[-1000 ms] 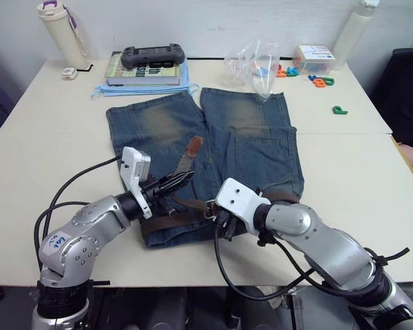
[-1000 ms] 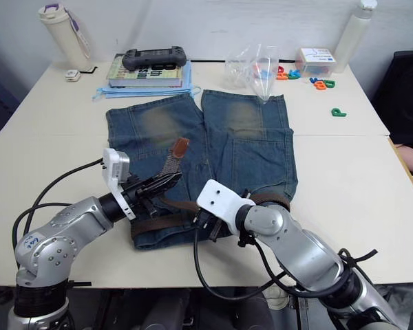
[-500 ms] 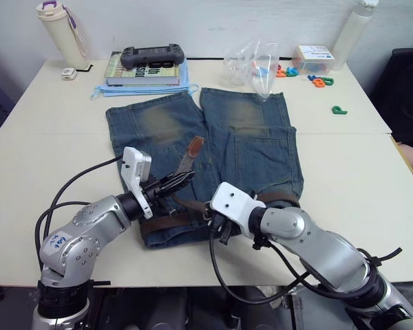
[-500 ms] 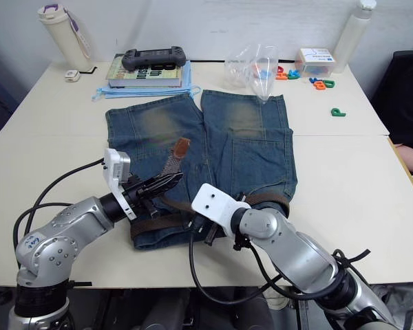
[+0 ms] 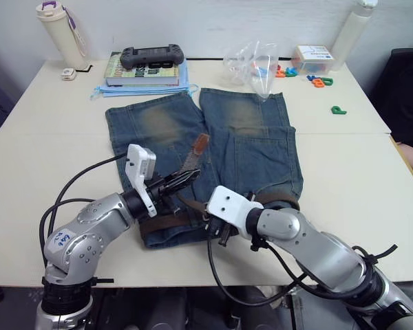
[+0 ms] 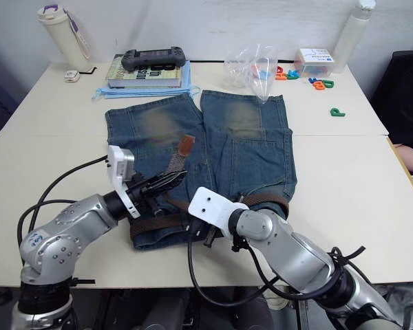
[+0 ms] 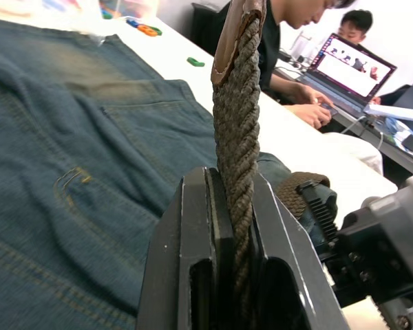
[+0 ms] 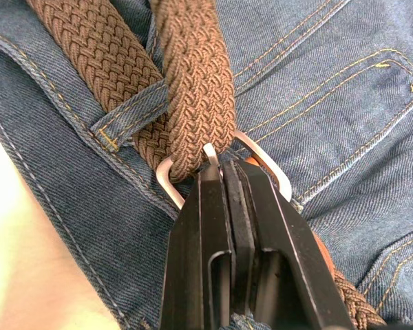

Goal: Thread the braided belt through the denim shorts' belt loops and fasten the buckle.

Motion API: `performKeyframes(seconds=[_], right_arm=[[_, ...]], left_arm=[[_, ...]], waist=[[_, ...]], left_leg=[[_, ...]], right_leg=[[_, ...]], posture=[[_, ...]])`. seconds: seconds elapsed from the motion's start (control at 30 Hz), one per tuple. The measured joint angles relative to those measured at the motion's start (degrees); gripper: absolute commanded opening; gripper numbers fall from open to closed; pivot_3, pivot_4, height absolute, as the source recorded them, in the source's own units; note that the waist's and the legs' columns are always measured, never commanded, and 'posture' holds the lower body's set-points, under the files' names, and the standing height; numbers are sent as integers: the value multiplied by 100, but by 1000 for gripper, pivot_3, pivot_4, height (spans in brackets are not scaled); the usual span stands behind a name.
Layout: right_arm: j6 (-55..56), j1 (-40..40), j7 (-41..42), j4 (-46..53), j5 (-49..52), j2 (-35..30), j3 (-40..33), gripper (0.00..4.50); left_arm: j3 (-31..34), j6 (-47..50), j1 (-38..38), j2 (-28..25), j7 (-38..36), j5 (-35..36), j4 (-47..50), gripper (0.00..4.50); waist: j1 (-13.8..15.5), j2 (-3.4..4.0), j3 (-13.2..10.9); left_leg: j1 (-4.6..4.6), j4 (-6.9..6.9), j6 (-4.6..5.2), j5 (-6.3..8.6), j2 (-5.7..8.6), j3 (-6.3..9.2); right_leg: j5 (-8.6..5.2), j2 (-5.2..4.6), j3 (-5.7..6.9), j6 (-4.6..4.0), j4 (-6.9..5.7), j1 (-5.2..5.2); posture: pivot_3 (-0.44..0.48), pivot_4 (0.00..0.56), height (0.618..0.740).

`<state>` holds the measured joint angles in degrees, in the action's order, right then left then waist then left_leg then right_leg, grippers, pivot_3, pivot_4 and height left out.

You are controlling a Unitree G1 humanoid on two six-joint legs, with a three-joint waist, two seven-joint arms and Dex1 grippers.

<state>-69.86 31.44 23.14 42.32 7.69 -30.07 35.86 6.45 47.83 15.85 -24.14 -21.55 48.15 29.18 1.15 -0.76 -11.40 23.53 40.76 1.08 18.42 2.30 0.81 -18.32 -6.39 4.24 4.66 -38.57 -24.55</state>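
Note:
The denim shorts (image 5: 248, 137) lie flat on the table, waistband towards me. The braided belt (image 5: 166, 221) runs along the waistband under a belt loop (image 8: 127, 117). Its free end rises over the left leg and ends in a tan tip (image 5: 198, 143). My left gripper (image 5: 186, 180) is shut on that free strap (image 7: 235, 124), below the tip. At the middle of the waistband my right gripper (image 5: 217, 230) is shut on the metal buckle (image 8: 265, 165), and the strap (image 8: 193, 75) passes through its frame.
At the back left are a book with a game controller (image 5: 151, 56), a blue face mask (image 5: 141, 89) and a bottle (image 5: 58, 31). A plastic bag (image 5: 255, 65), coloured letters (image 5: 320, 81) and a box (image 5: 313, 56) sit at the back right. People with a laptop (image 7: 351, 62) sit beyond the table.
My left gripper has shifted a little to the right with the strap. My right gripper has slid slightly left along the waistband, still on the buckle.

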Motion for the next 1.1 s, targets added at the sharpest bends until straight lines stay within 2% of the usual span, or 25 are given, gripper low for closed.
performKeyframes(seconds=[0.37,0.63,0.83,0.97,1.1], right_arm=[[-313,568,41,-199,1,93,436,104],[-430,835,118,-351,6,149,594,104],[-407,946,116,-484,-12,196,717,104],[-385,959,111,-517,-71,202,768,104],[-386,926,112,-540,-87,196,739,104]], left_arm=[[-95,-35,361,37,-398,13,-137,0],[-100,113,703,-156,-947,195,-623,0],[-245,452,1313,-148,-1348,369,-1306,0],[-523,575,1777,-61,-1558,300,-1822,0],[-1053,225,2241,-66,-2115,-283,-2277,0]], waist=[[-109,0,0],[-132,-1,0],[-135,-3,2],[-123,-10,6],[-119,-14,9]], left_leg=[[-11,-15,-8,-7,-1,0],[-19,-26,-14,-13,-1,-1],[-24,-44,-19,-21,0,-1],[-30,-60,-24,-35,2,0],[-33,-64,-26,-38,4,-1]], right_leg=[[0,1,0,0,-6,2],[0,2,-2,-1,-9,3],[0,2,-2,-1,-7,2],[0,1,1,-1,-6,3],[0,1,0,-1,-6,5]], posture=[[0,150,667],[0,150,667],[0,150,667],[0,150,667],[0,150,667]])
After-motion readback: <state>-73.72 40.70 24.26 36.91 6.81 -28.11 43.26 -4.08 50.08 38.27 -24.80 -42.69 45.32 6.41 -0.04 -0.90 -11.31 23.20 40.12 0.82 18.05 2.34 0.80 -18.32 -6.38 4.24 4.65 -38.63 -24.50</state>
